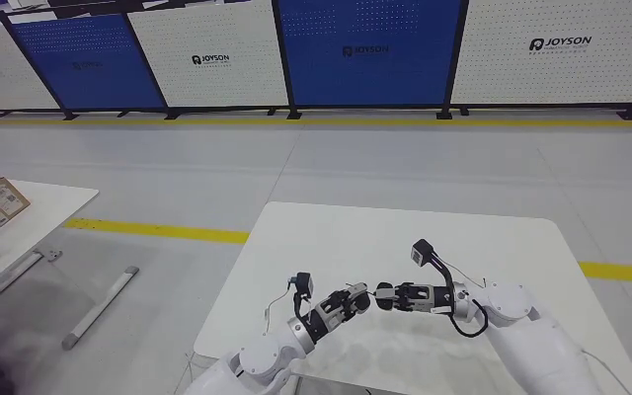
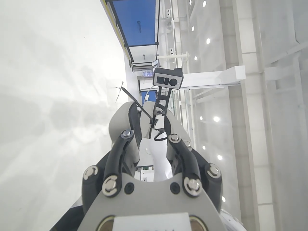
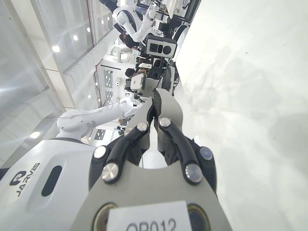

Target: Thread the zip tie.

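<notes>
Mid-thread, I'd say: R gripper [image 3: 154, 102] pinched shut on tie [image 2: 134, 100]; L gripper [image 2: 151, 121] half open, empty, astride tie. Next: align tail w/ head.

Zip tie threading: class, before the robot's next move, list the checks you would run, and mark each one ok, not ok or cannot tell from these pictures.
1. Right gripper holding the zip tie: ok, it is shut and the strap leads out from it.
2. Left gripper ready to receive: ok, it is open. The strap passes one finger pad; contact is unclear.
3. Strap's free tip clear of the table: cannot tell, though it is near the surface.
4. Tie's head and slot located: cannot tell, hidden.
5. Grippers facing tip to tip: ok in the top view.
</notes>
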Tool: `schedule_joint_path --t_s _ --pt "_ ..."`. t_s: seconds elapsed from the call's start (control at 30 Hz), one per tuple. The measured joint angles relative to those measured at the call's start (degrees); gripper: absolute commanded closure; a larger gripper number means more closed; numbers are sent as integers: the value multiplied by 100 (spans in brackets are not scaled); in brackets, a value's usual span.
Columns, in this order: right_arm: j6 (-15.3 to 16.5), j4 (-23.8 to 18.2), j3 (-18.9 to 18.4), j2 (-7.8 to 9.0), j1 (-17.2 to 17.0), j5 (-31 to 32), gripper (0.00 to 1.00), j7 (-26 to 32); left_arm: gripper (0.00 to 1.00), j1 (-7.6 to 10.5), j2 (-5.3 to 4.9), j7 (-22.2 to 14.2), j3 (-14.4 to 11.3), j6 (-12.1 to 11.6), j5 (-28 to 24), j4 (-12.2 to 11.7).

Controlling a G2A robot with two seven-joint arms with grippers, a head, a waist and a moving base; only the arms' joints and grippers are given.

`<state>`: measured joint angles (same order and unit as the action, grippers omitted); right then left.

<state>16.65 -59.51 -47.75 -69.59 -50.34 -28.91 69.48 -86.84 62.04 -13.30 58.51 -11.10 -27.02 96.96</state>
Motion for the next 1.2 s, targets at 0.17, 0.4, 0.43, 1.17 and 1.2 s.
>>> schedule_joint_path --t_s 0.17,0.4,0.43,1.17,1.2 --pt "0 0 0 0 0 0 100 0 85 15 19 40 -8 37 55 10" --pt "0 0 0 0 0 0 100 0 100 18 59 157 -98 118 146 80" --pt "0 0 0 0 0 0 100 0 100 27 64 154 -106 156 148 89" --pt "0 0 0 0 0 0 100 0 0 33 121 402 -14 173 428 52" --pt "0 0 0 0 0 0 100 0 0 36 123 409 -9 181 430 45"
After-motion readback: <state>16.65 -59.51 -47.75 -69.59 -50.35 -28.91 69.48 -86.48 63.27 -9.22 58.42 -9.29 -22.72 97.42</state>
